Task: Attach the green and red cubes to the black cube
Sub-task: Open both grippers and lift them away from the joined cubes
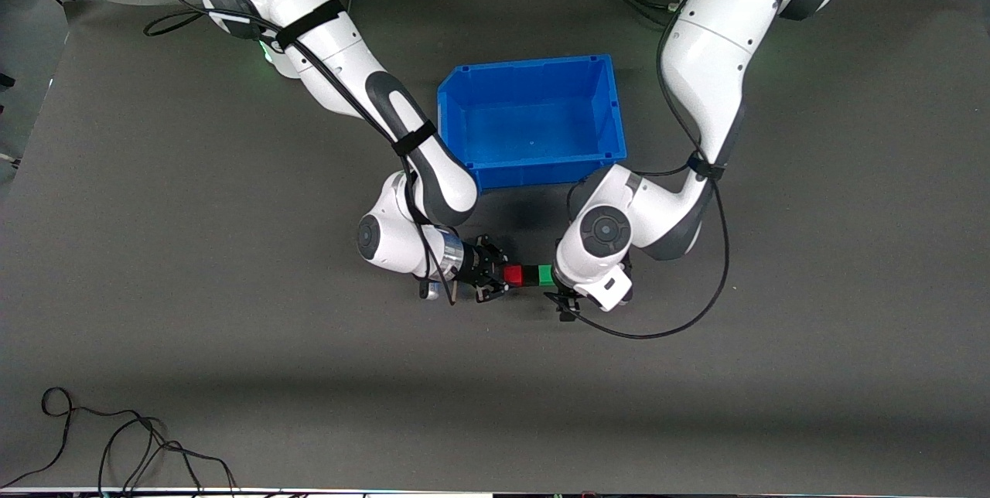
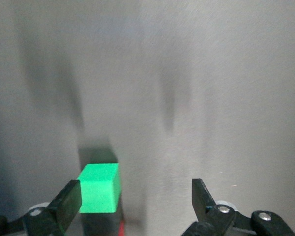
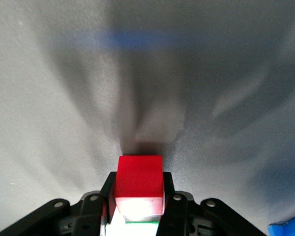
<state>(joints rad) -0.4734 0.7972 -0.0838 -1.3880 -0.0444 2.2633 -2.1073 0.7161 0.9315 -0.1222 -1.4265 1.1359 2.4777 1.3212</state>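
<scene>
Step in hand: the three cubes are being seen joined in one row, red cube [image 1: 513,275], black cube [image 1: 530,276], green cube [image 1: 546,275]; judged as the attachment just being completed, with the green end being let go.

Row position: the row is resting on the counter [image 1: 232,328], nearer the front camera than the blue bin [image 1: 534,165], between the two claws.

Right claw [image 1: 501,275]: clenched on the red cube; in the right wrist view the red cube [image 3: 138,183] is being gripped between both fingers [image 3: 107,196], while the whole row is judged to be supported by the counter.

Left claw [image 1: 558,281]: released; in the left wrist view the fingers [image 2: 66,204] are standing wide apart.

Green cube relative to left claw: the green cube [image 2: 100,188] is lying just beside one finger, well apart from the other; whether it is touching that finger cannot be told.

Bin: nothing is being seen inside it.

Next move, judged: the left claw is needing to be backed straight away from the green end without being dragged sideways, so that the joint is not being levered apart; the row then needs to be let go by the right claw.

Risk, judged: the green cube being knocked off by the near finger during withdrawal.
</scene>
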